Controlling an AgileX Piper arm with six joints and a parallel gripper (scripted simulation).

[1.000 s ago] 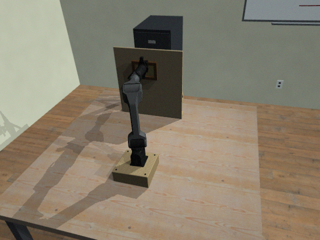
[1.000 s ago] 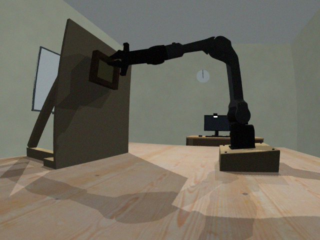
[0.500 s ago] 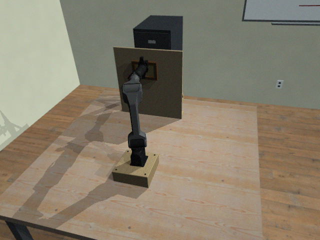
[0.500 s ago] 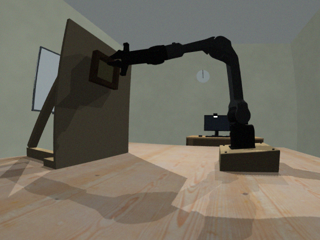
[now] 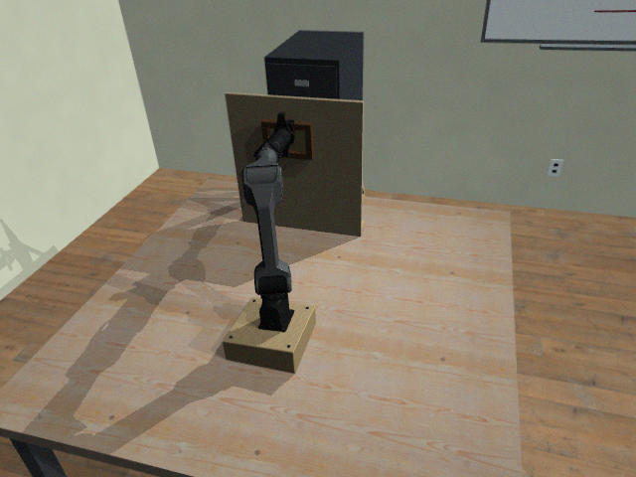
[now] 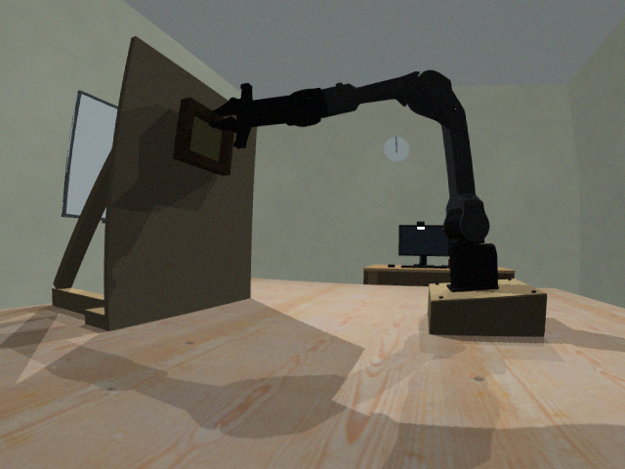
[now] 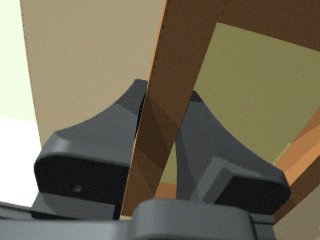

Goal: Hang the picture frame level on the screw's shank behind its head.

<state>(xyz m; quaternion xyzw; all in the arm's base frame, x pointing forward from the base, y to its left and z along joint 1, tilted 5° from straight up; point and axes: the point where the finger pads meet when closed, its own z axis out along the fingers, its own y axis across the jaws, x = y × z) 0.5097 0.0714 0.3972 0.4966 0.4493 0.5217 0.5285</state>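
Only wrist-visible: claw clamped across picture frame bar.

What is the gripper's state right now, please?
Gripper: closed on a side rail of the picture frame, held up against the upright board.

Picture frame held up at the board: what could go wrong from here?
1. The gripper is shut on one bar of the picture frame. No view shows the screw, so letting go now might drop the frame or leave it on the head.
2. In the exterior view the frame looks tilted; it may hang crooked.
3. Pressing against the propped board with the outstretched arm could shift it.
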